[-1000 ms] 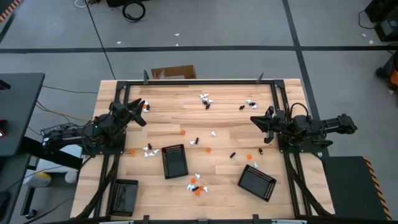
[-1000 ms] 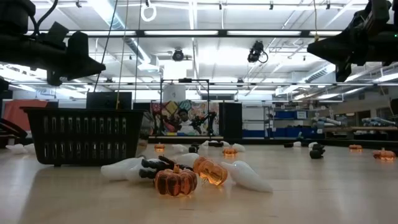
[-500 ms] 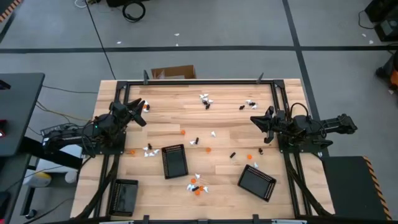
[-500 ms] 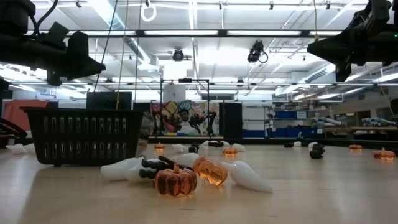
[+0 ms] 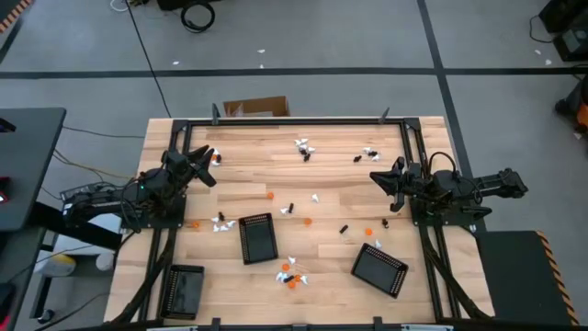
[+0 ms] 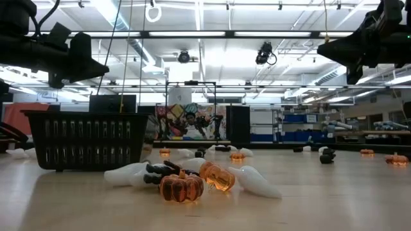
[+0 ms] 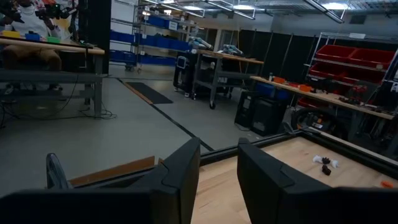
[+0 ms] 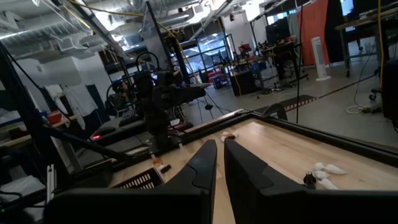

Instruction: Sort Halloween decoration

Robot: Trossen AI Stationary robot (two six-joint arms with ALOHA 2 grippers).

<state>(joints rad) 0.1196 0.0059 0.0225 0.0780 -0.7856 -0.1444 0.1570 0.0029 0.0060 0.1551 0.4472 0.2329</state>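
Nothing has moved; sorting not begun.
Left gripper (image 5: 209,154) fingers slightly parted, right gripper (image 5: 376,177) nearly pressed together, both empty; Halloween decoration (image 5: 290,274) scattered on the tabletop (image 5: 276,179), 6 o'clock cluster untouched.

2 dark arms, matte black angular fingers (image 7: 183,180).

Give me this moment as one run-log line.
left gripper: open, empty, raised at table's left | right gripper: shut, empty, raised at right | decorations: scattered on table | trays: empty
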